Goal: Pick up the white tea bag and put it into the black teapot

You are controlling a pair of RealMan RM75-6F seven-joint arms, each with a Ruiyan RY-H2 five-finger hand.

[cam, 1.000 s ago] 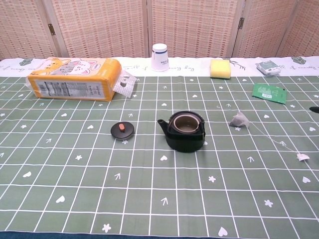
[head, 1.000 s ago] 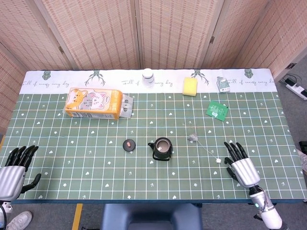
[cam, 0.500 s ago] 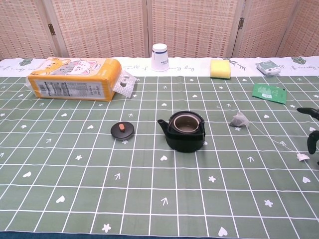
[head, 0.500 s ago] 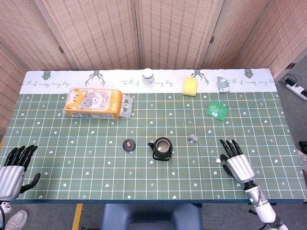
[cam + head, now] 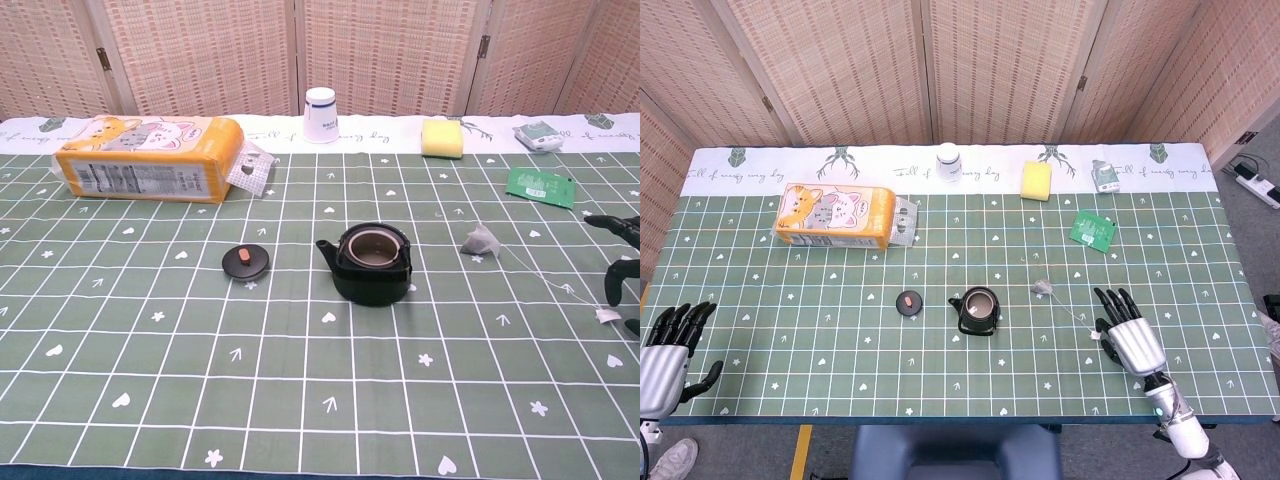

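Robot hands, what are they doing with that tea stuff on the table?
Nothing is being held yet. The right hand is open, right beside the little paper tag at the end of the string from the white tea bag. The tea bag lies on the green tablecloth, to the right of the black teapot. The teapot is open, with its lid lying to its left. The left hand is open at the table's edge.
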